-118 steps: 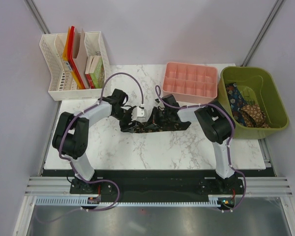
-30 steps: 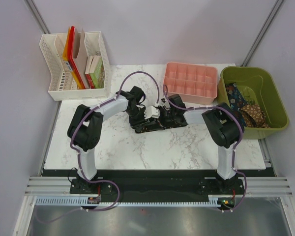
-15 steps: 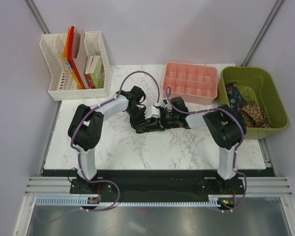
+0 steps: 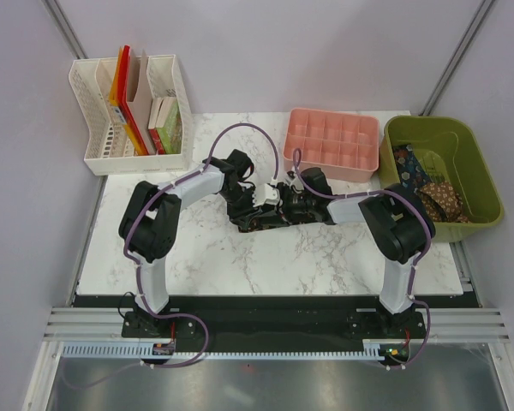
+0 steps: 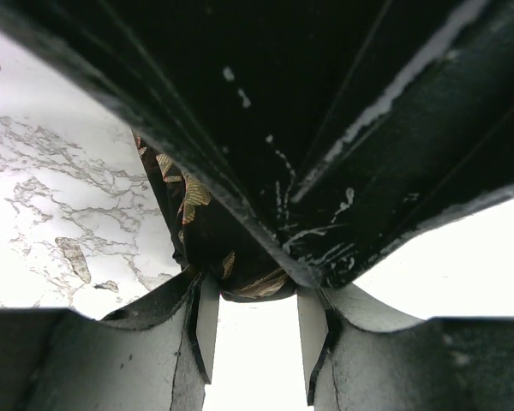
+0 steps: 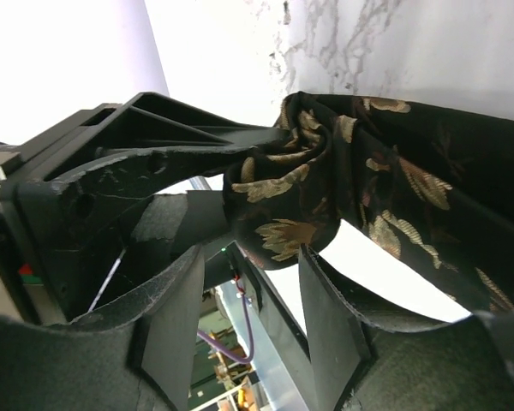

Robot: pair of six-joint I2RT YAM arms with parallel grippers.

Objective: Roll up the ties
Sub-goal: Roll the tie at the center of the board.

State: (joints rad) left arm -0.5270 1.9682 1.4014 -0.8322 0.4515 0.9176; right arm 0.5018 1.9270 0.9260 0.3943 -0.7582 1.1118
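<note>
Soft cloth tie (image 6: pixel 394 197) (faint sheen) lies on polished marble-look table (image 4: pixel 197 248).

Left arm (image 4: pixel 188 184) & right arm (image 4: pixel 392 282) are white w/ fat black joints, thin purple cables (image 4: pixel 240 128), black bases (image 4: pixel 146 324), & the left gripper (image 4: pixel 255 205) & right gripper (image 4: pixel 280 204) are black.

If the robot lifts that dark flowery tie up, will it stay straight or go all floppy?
Probably floppy: the tie lies crumpled in soft folds on the table. Its end is curled into a loose roll, so it might unroll if let go. It looks thin, so likely light.
</note>
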